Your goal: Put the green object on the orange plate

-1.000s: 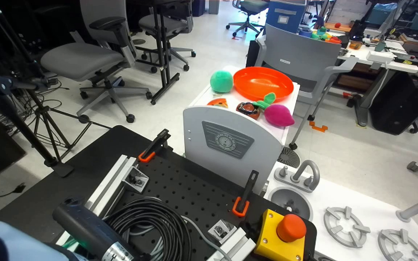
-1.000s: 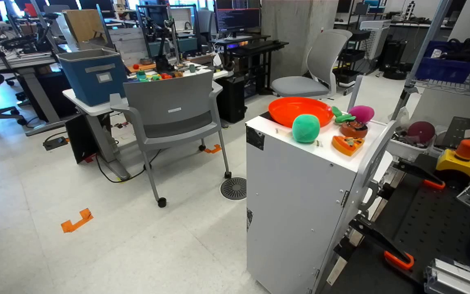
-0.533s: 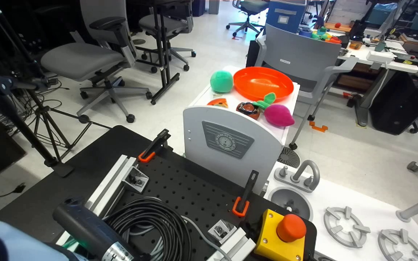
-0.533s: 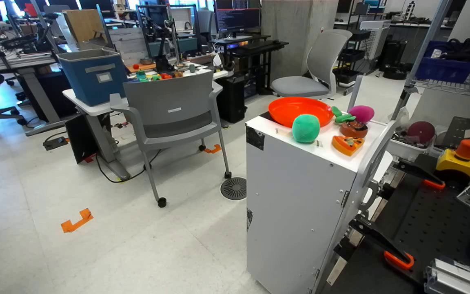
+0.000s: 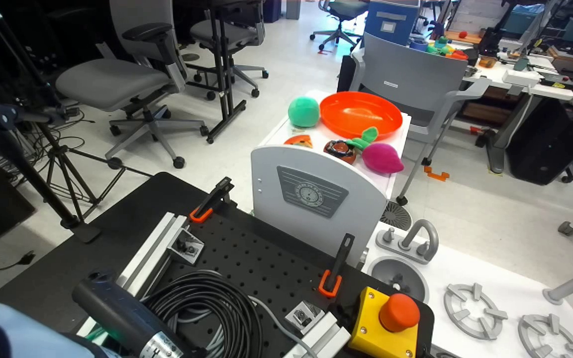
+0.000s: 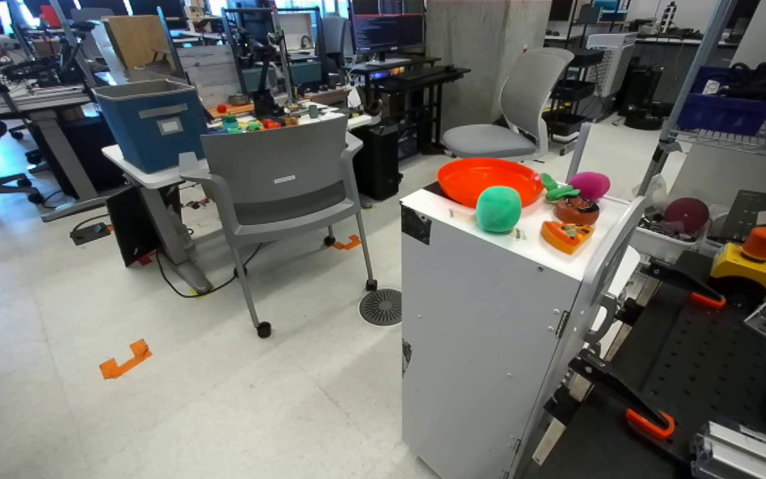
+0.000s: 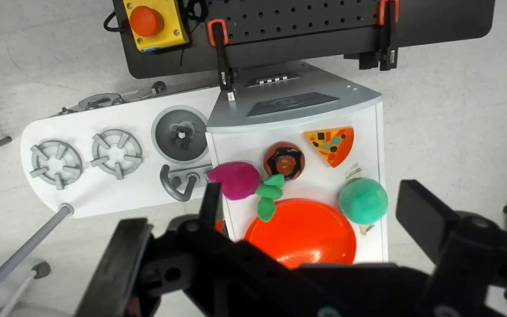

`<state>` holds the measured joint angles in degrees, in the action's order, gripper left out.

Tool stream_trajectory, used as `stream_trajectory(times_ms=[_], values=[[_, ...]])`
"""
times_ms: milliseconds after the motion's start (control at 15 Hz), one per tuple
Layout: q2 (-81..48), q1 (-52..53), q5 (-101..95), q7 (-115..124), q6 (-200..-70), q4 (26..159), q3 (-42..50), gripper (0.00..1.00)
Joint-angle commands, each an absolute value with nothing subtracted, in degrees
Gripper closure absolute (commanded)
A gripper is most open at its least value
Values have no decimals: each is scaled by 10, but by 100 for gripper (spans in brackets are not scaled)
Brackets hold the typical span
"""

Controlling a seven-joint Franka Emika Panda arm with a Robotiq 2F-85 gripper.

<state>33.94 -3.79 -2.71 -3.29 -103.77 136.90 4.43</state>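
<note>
Beside the orange plate [image 5: 361, 113], a green ball [image 5: 303, 112] sits unheld

Right by the plate's rim it rests, on the white cabinet top [image 7: 244, 147]; whether ball and rim touch, I can't tell from where I stand. By the wrist view, the claw [image 7: 306, 211] has its jaws spread wide apart and hold of nothing. I'd guess the ball is plush: light, soft, hard to break, its matte skin more grippy than slippery, though anything that round may roll if nudged. I'd take it round the middle from above, one jaw to each flank, keeping both clear of the side facing the plate, where there seems little room.
</note>
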Motion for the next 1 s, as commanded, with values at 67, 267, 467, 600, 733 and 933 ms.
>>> stream_trajectory(times_ms=[67,267,467,600,733,933], values=[[324,-35,-16,-39,-1036,1351,50,0],[319,-37,-19,-36,-1035,1348,50,0],[314,-37,-20,-37,-1030,1344,49,0],[310,-36,-22,-42,-1024,1342,49,0],[307,-35,-27,-51,-1013,1340,49,0],[306,-38,-33,-40,-1025,1344,45,0]])
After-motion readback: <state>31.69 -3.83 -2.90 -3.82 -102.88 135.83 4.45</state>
